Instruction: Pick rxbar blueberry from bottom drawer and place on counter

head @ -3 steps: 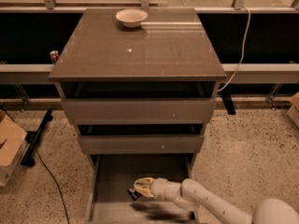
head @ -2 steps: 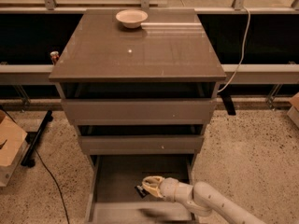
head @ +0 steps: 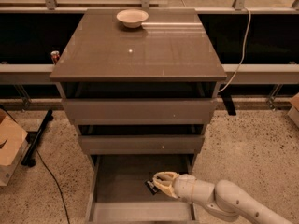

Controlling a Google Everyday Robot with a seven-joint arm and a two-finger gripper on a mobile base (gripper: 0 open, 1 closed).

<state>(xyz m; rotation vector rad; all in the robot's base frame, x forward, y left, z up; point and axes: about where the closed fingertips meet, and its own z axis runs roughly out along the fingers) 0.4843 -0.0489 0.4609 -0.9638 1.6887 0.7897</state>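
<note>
Surroundings, referenced to the cabinet (head: 140,111):
- The counter (head: 140,55) carries a pale bowl (head: 132,17) at its rear edge.
- The two upper drawers (head: 140,144) stand slightly open and overhang the rear of the bottom drawer (head: 119,176), which is pulled out toward the camera.
- Left of the cabinet: a red can (head: 55,56), a black stand (head: 37,136) and a cardboard box (head: 9,143).
- Right of the cabinet: a white cable (head: 240,55).

Arm pose: the arm (head: 219,199) enters from the cabinet's lower right and lies low and nearly level. The gripper (head: 161,183) is above the bottom drawer, pointing left.

Visibility: the rxbar blueberry (head: 150,186) is held at the gripper's tip, partly covered. The gripper is closed on it. The arm is cut off at the frame edge.
</note>
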